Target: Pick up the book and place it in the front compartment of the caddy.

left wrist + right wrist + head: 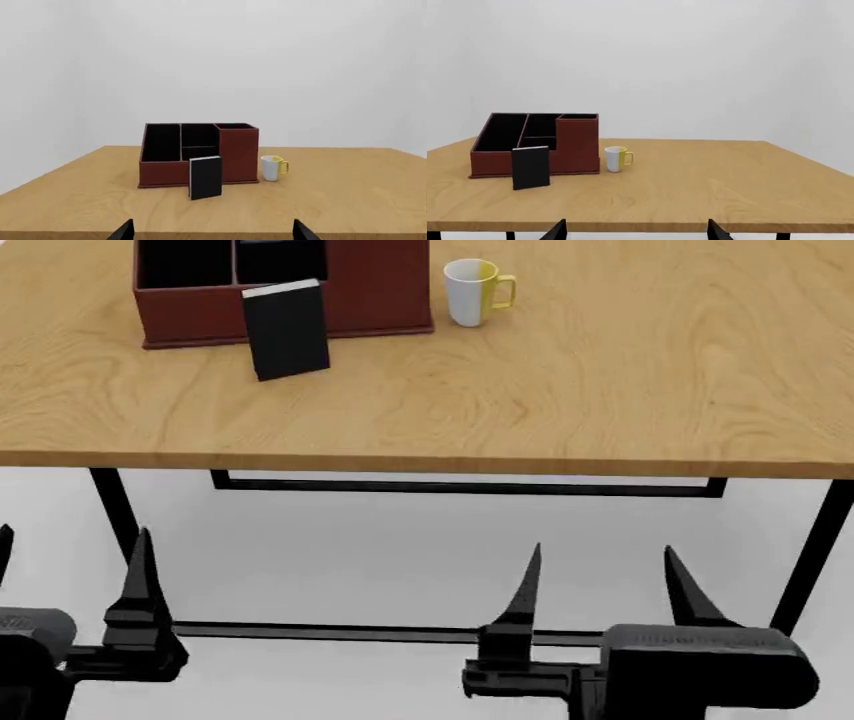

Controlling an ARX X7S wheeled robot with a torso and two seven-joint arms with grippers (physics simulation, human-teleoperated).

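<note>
In the left wrist view, the book (205, 177) stands upright on the counter (347, 195), a little in front of the low front wall of the caddy (198, 155), not touching it. The covers are plain matt black with a thin pale page edge, and the caddy is a red-brown, leather-look box with black compartments and one taller section beside a white-and-yellow mug (273, 167). In the head view, both arms hang below the counter edge, well apart from the book (286, 329). The left end effector (74, 575) and right end effector (603, 585) each show fingers spread, holding nothing. The wood-grain counter (601, 390) looks smooth, so a sideways nudge would probably topple the thin book flat, leaving little edge to grasp. In the right wrist view, the book (531, 167) partly covers the caddy (537, 145) front. A closing end effector may pinch the caddy wall with the book, or a wide approach may strike the mug (617, 159).
</note>
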